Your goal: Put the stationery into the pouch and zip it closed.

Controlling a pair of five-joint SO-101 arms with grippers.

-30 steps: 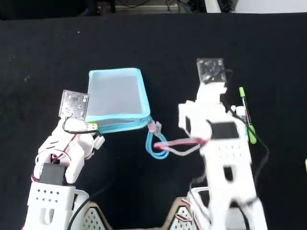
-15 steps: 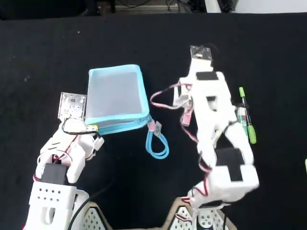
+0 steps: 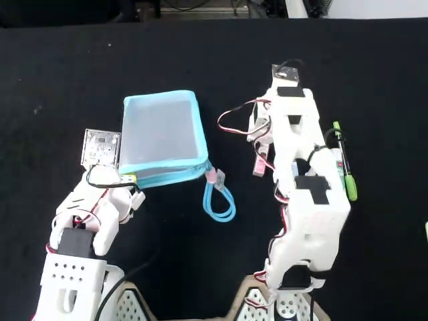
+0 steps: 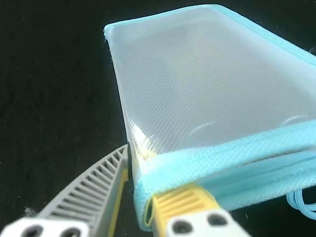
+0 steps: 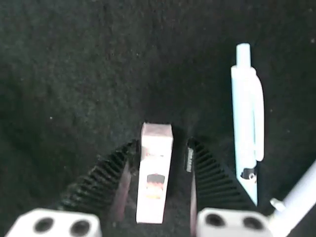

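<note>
Well, the blue-edged pouch [image 3: 162,134] is held with its near end off the black bench [image 3: 60,73], one corner pinched tight in the left gripper [image 4: 148,175], a blue loop strap [image 3: 219,200] trailing from its zipper end. Well apart from it, a small white block [image 5: 155,173] lies between the spread fingers of the right gripper [image 5: 159,148], with a pale pen [image 5: 248,113] just beside.

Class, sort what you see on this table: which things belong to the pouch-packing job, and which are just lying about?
Belong to the job:
pouch
eraser
pale blue pen
green pen

Just lying about:
black table cover
cords behind the table's far edge
</note>
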